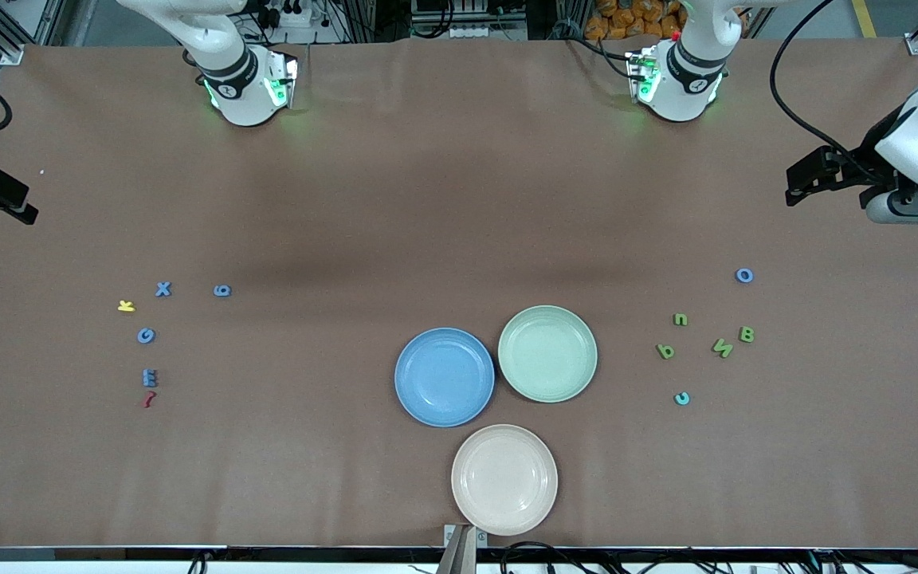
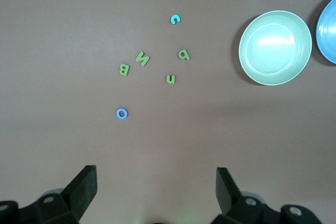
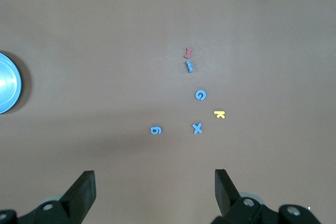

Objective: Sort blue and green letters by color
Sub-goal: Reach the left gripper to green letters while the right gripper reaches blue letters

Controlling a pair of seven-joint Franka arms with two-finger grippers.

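Observation:
Blue letters X [image 1: 162, 288], 6 [image 1: 222, 290], G [image 1: 146, 336] and E [image 1: 150, 377] lie loose toward the right arm's end of the table. A blue O [image 1: 744, 275] and green letters n [image 1: 680, 320], b [image 1: 665, 351], N [image 1: 722, 347] and B [image 1: 747, 334] lie toward the left arm's end. My left gripper [image 2: 156, 174] is open and empty, up over the table edge near the O [image 2: 122, 113]. My right gripper [image 3: 155, 178] is open and empty, high over its end, the X [image 3: 197, 128] below it.
A blue plate [image 1: 444, 377], a green plate [image 1: 547, 353] and a beige plate [image 1: 504, 478] sit empty mid-table near the front camera. A yellow K [image 1: 126, 305] and a red squiggle [image 1: 149, 399] lie among the blue letters. A teal c [image 1: 681, 398] lies by the green ones.

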